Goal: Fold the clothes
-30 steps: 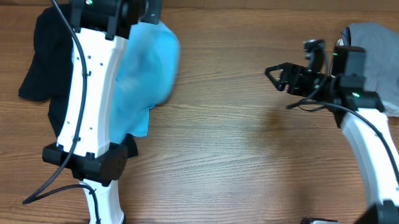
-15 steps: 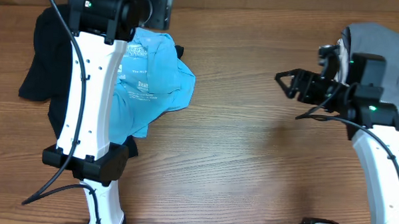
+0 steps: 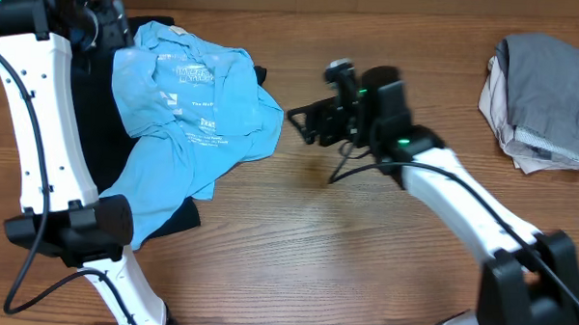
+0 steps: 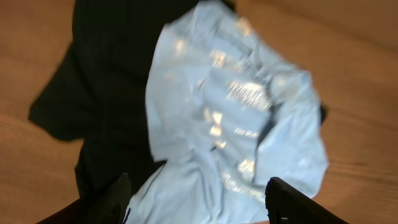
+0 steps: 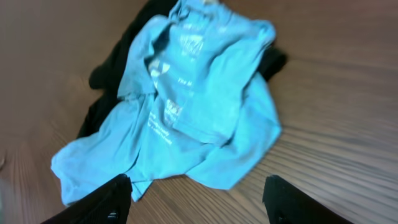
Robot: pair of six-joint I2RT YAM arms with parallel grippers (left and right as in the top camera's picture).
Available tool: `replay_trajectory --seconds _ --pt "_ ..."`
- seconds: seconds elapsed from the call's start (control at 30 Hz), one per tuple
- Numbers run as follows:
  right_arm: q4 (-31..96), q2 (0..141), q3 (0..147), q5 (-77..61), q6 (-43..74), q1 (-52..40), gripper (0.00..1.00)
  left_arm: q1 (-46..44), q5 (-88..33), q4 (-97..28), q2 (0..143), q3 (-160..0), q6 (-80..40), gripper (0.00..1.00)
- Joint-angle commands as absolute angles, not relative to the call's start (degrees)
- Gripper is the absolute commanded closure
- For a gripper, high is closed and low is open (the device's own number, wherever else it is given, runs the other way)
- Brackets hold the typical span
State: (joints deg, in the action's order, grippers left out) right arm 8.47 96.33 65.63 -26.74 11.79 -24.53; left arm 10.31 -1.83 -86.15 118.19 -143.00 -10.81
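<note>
- The light blue T-shirt [image 3: 190,111] lies crumpled at the far left of the table [image 3: 363,262], with its left part resting on a black shirt [image 3: 90,127].
- Its long axis runs diagonally. The bunched, wider end sits at the far edge, and a narrower flap tapers toward the near left.
- The rows of white print [image 3: 203,106] face up, with the tops of the lines toward the far side. The collar seems to be at the far end, though the creases make that unsure.
- The left gripper [image 4: 199,208] hangs above the T-shirt with its fingers [image 4: 115,199] spread wide and nothing between them.
- The right gripper [image 3: 300,124] is just right of the T-shirt's right edge, pointing left at it. Its jaws are parted and hold nothing, and its wrist view shows the shirt ahead of both tips.
- Grey and beige folded garments [image 3: 543,94] lie at the far right, well apart from the T-shirt.
</note>
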Motion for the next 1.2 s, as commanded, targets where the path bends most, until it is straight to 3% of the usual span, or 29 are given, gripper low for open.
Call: replay_trajectory --seconds 0.0,0.27,0.47,0.87,1.17 --pt "7.4 100.1 68.9 -23.9 13.6 -26.6 0.28 10.5 -4.5 -84.9 117.8 -136.2 -8.6 0.29" --pt "12.1 100.5 69.0 -21.5 13.7 -23.4 0.23 4.8 -3.6 -74.3 117.8 -115.5 -0.8 0.29" --pt "17.9 100.5 69.0 -21.5 13.6 -19.2 0.19 2.1 3.4 -61.3 117.8 -102.9 -6.6 0.28" --pt "19.9 100.7 69.0 -21.5 13.1 -18.6 0.16 2.1 15.2 -50.0 117.9 -98.6 -9.0 0.23" --pt "19.9 100.7 69.0 -21.5 13.1 -18.6 0.15 2.3 13.9 -46.4 123.2 -98.6 -6.0 0.25"
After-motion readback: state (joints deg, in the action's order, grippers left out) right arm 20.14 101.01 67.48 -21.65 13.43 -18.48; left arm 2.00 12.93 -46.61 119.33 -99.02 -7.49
